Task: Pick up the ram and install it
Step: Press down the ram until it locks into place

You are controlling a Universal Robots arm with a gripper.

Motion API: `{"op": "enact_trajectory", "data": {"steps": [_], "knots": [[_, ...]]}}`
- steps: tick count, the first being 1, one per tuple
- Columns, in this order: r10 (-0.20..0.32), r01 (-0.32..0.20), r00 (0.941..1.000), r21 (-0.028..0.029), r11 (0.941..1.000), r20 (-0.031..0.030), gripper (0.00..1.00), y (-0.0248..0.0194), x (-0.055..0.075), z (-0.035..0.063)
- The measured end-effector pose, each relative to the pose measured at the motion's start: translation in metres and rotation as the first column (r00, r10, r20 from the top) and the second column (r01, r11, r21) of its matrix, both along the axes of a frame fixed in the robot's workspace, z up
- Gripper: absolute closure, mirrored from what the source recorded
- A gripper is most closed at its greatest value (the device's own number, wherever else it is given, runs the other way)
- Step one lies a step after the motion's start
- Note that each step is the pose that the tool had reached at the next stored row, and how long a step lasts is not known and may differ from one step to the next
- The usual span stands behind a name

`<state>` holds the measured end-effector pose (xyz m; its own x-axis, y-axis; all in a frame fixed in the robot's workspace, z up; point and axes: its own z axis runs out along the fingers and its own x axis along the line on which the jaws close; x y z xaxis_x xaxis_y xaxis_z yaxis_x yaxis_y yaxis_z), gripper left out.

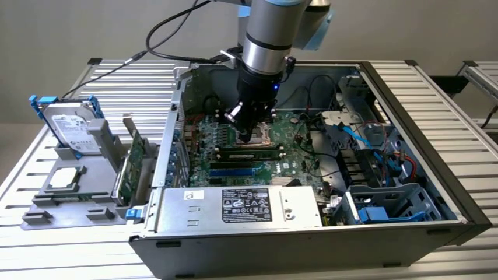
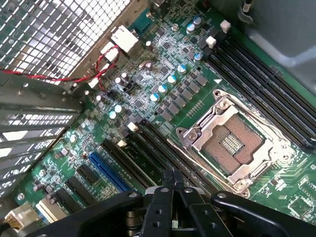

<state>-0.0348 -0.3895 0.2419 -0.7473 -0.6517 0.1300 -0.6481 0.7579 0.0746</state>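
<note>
We see the jaws pressed fully together, fingertips meeting in a thin line, in the wrist view; the gripper holds nothing that we can make out between them. It hangs low over the motherboard, just beside the open CPU socket and above the black memory slots that run alongside it.

In the exterior view the gripper reaches down into the open computer case on the end of the arm. Directly below and in front of it lies the ram, a narrow green stick with dark chips, standing on edge in one of the slots on the board and apart from the fingertips as far as we can tell; whether it is fully seated we cannot tell. A blue slot lies just in front of it.

Nearer the camera, the power supply with its white label fills the case's front corner. At the exterior view's right sit a drive cage and blue cables.

Outside the case, on the slatted metal surface at the exterior view's left, a grey fixture holds a hard drive standing upright in blue rails, a processor lying flat, and a green expansion card standing on edge close to the case wall.
</note>
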Motion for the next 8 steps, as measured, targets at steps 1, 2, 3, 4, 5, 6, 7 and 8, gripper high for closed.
{"op": "enact_trajectory", "data": {"steps": [1,2,3,4,5,6,7,8], "knots": [[-0.014,0.014,0.9999,0.0000,0.9999,0.0000,0.89,0.0000,0.0000,0.0000],[-0.029,0.029,0.9996,-0.0001,0.9996,0.0000,0.89,0.0000,0.0000,0.0000],[-0.043,0.043,0.9991,-0.0001,0.9991,0.0000,0.89,0.0000,0.0000,0.0000],[-0.058,0.058,0.9983,-0.0002,0.9983,0.0000,0.89,0.0000,0.0000,0.0000],[-0.072,0.072,0.9974,-0.0002,0.9974,0.0000,0.89,0.0000,0.0000,0.0000],[-0.086,0.086,0.9963,-0.0003,0.9963,0.0000,0.89,0.0000,0.0000,0.0000],[-0.100,0.100,0.9950,-0.0003,0.9950,0.0000,0.89,0.0000,0.0000,0.0000],[-0.114,0.114,0.9935,-0.0003,0.9935,0.0001,0.89,0.0000,0.0000,0.0000]]}}
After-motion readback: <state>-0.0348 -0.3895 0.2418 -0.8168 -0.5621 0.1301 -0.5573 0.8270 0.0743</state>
